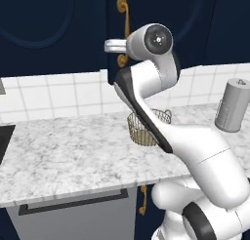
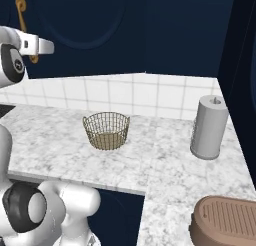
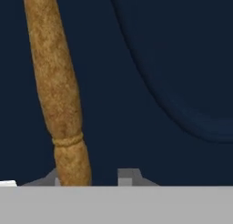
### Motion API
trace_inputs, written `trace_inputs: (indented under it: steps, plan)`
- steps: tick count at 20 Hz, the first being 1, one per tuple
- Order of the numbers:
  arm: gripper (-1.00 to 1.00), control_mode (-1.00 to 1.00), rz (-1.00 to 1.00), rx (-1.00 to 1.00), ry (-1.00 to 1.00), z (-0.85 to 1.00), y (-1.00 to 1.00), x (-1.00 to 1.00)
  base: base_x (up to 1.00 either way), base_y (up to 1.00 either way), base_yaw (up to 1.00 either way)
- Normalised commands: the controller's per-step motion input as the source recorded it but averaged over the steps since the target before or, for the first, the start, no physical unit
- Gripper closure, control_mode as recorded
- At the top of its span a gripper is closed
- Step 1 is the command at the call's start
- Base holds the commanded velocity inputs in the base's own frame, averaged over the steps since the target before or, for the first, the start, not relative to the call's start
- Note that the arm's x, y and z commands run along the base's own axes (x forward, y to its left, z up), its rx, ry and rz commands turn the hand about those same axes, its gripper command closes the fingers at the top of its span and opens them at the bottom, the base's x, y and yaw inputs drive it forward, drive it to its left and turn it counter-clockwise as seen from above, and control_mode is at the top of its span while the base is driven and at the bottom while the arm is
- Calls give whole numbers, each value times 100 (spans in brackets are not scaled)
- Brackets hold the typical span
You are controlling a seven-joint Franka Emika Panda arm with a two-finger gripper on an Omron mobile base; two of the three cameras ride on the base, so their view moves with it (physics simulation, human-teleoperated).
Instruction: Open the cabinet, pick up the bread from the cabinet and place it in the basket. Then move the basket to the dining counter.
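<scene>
Gripper (image 3: 93, 175) | jaws open about the brass handle (image 3: 57, 91), not yet gripped | handle's long axis set upright on cabinet door (image 3: 173, 59) | outward pull judged next once gripped

A glossy white robot arm (image 1: 195, 146) of rounded, bulbous segments, with black bands at its joints and a dark grey disc capping one joint.
</scene>
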Motion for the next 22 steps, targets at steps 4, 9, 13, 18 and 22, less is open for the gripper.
trace_inputs:
  steps: [4,9,13,18,22]
  plan:
    - [100,-100,-3,3,0,0,-85,-100,0,0,0]
    - [-100,-100,0,-1,0,0,-43,-100,0,0,0]
    - [-100,-100,-1,-35,-3,0,42,-100,0,0,0]
    - [-100,-100,-7,-62,-9,1,100,-79,0,0,0]
    - [-100,-100,-24,-60,3,3,100,41,0,0,0]
